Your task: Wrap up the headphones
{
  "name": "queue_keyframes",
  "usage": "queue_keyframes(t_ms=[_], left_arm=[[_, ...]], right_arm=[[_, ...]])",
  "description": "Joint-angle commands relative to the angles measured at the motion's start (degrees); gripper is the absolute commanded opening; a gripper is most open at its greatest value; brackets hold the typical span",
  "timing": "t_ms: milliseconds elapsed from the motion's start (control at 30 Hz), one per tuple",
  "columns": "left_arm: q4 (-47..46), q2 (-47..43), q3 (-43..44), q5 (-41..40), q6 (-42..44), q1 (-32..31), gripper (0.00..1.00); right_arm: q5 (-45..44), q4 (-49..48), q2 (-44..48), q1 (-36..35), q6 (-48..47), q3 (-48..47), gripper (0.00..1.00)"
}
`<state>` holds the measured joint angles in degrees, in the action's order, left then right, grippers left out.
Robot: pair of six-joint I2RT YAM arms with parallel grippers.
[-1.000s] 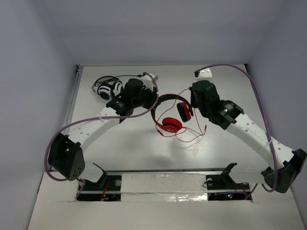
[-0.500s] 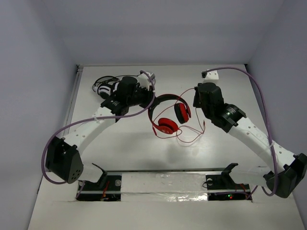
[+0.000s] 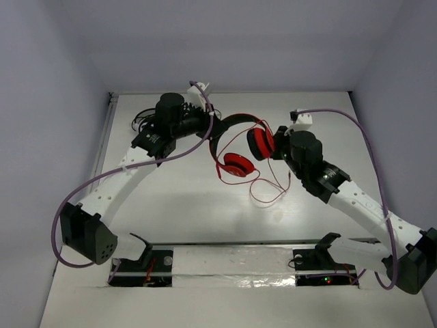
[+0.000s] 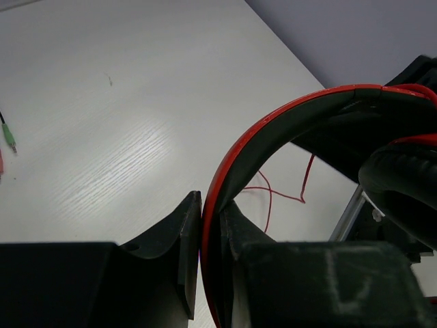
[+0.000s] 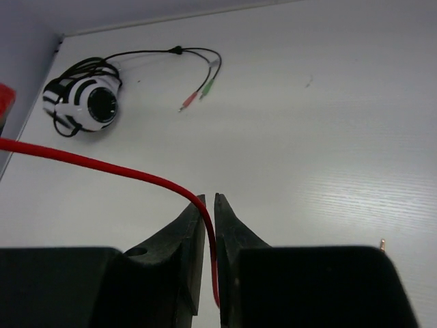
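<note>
The left gripper (image 4: 208, 225) is closed narrow on the red-and-black headband (image 4: 273, 130). Its two black fingers pinch the band edge-on, so the arc rises out of the jaws toward one o'clock. The right gripper (image 5: 209, 205) is pinched almost together on the thin red cable (image 5: 102, 166), which passes between its fingers and runs off toward ten o'clock.

Seen from above, the red over-ear headphones (image 3: 237, 165) hang between the two arms over the far half of the white table (image 3: 191, 219). They are at about twelve o'clock from the table's middle and appear to be lifted off it. The left gripper holds the band from nine o'clock. The right gripper sits at three o'clock, just beside the black-padded ear cup (image 3: 261, 142). The rest of the cable trails in a loose loop toward five o'clock.

The hold looks purposeful: one arm steadies the headphones as an anchor, and the other takes the cable so it can be led round them. Wrapping seems barely begun, since no turn of cable shows on the band.

Toward ten o'clock, well apart, lie black-and-white headphones (image 5: 85, 106) with a black cable. Their green and pink plugs (image 5: 198, 96) rest on the table.
</note>
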<state>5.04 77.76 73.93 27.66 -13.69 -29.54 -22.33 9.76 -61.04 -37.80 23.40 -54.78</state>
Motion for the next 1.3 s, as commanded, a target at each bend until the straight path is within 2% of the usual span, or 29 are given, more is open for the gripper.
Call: queue_keyframes(t_ms=[0,33,67,133,200,267,300,333,400,600,733,800,900,1267], left_arm=[[-3.2,-2.5,4.7,2.9,-5.0,1.3,0.0],[-3.0,-2.4,5.2,2.9,-5.4,1.8,0.0],[-2.7,-2.3,5.6,2.7,-5.8,1.9,0.0],[-2.1,-2.5,6.9,2.4,-6.3,1.9,0.0],[-1.3,-2.7,8.2,1.9,-6.6,1.9,0.0],[0.2,-2.8,9.2,1.2,-6.3,2.4,0.0],[0.8,-2.8,10.3,1.0,-6.3,2.4,0.0],[1.2,-2.8,10.6,0.9,-6.0,2.4,0.0],[1.4,-3.1,11.1,0.9,-6.4,2.9,0.0],[2.3,-2.8,14.6,1.0,-7.4,2.9,0.0],[4.4,-1.7,20.4,-0.6,-7.4,2.9,0.0],[5.9,-0.9,22.8,-1.2,-7.2,3.4,0.0],[7.1,0.3,26.7,-1.6,-7.4,3.4,0.0],[9.0,2.6,35.4,-3.9,-10.2,5.2,0.0]], right_arm=[[7.5,-11.1,0.7,0.4,1.0,3.3,0.17],[10.0,-12.1,0.4,0.4,0.9,4.0,0.17],[10.9,-15.5,0.4,0.4,0.9,5.0,0.24],[12.1,-19.2,0.3,1.0,1.1,8.5,0.25],[14.5,-25.0,0.1,1.6,1.7,11.0,0.36],[16.7,-29.8,0.0,2.1,1.8,14.1,0.37],[17.5,-31.1,0.0,2.7,2.1,15.0,0.42],[18.2,-32.2,-0.1,3.3,2.2,16.5,0.43],[21.1,-36.7,-0.7,3.3,2.7,18.7,0.54],[26.5,-41.9,-5.4,3.8,3.3,20.9,0.55],[28.1,-44.7,-8.0,3.8,5.0,22.2,0.56],[28.7,-46.8,-8.7,3.8,6.0,23.3,0.61],[28.4,-47.5,-8.7,3.8,6.1,24.5,0.62],[29.6,-50.1,-12.3,3.8,7.7,24.9,0.58]])
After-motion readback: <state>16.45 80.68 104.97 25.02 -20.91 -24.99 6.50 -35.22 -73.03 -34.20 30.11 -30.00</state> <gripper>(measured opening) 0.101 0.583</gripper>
